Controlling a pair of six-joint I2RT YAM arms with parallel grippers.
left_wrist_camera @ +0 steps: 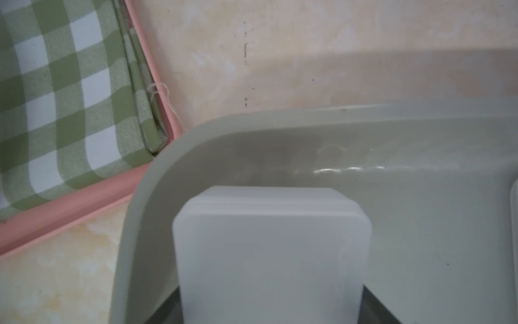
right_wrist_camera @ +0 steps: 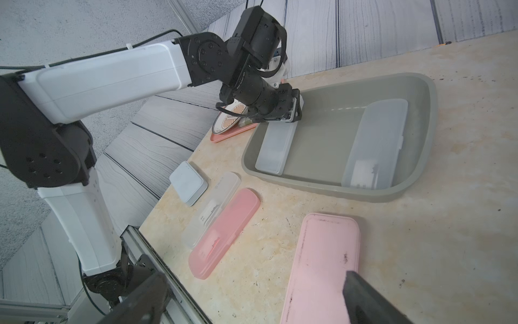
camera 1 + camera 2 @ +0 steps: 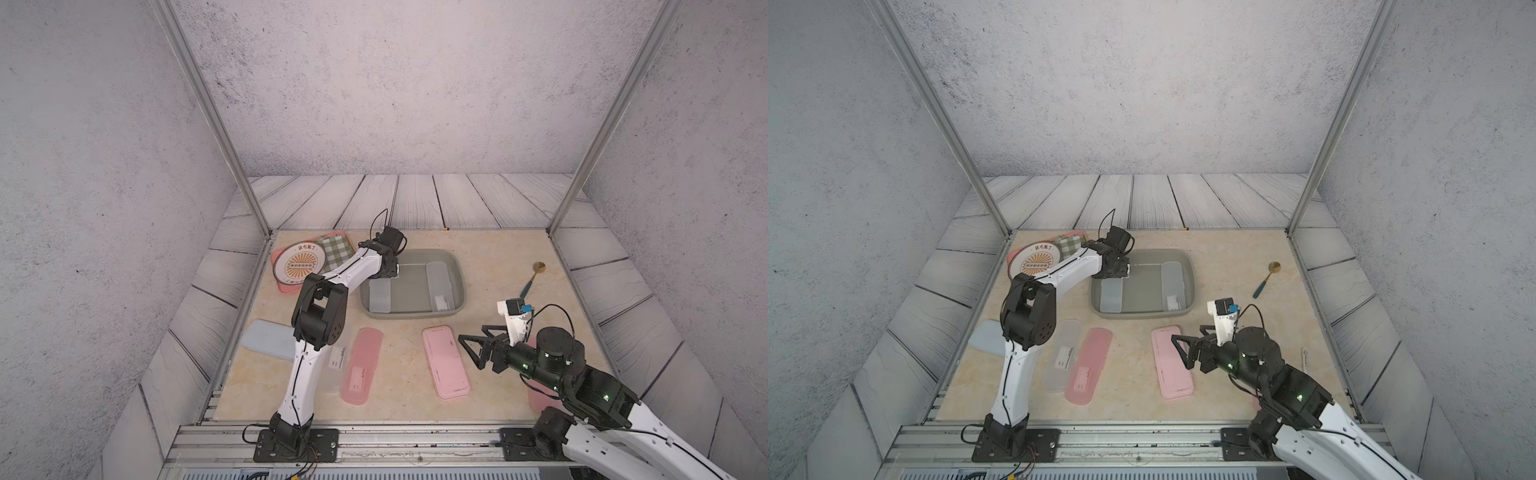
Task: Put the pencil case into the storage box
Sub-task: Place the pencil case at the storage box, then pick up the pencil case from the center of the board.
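The storage box point(image 3: 457, 270) point(image 3: 1190, 270) is a grey-green tub at the middle back of the table. My left gripper point(image 3: 391, 271) point(image 2: 291, 115) is shut on one end of a frosted white pencil case point(image 3: 380, 295) point(image 1: 269, 252) point(image 2: 276, 148). That case slopes down into the tub along its left wall, its far end on the tub floor. A second frosted case point(image 3: 439, 286) point(image 2: 375, 146) lies by the tub's right wall. My right gripper point(image 3: 471, 334) point(image 2: 252, 297) hovers open over the edge of an opaque pink pencil case point(image 3: 444, 361) point(image 2: 322, 266) on the table.
In front of the tub lie a translucent pink case point(image 3: 361, 365), a clear case point(image 2: 213, 207) beside it and a blue-grey case point(image 3: 268, 338) at the left edge. A pink tray point(image 3: 278, 286) with plate and checked cloth point(image 1: 56, 98) touches the tub's corner. A gold spoon point(image 3: 534, 276) lies at right.
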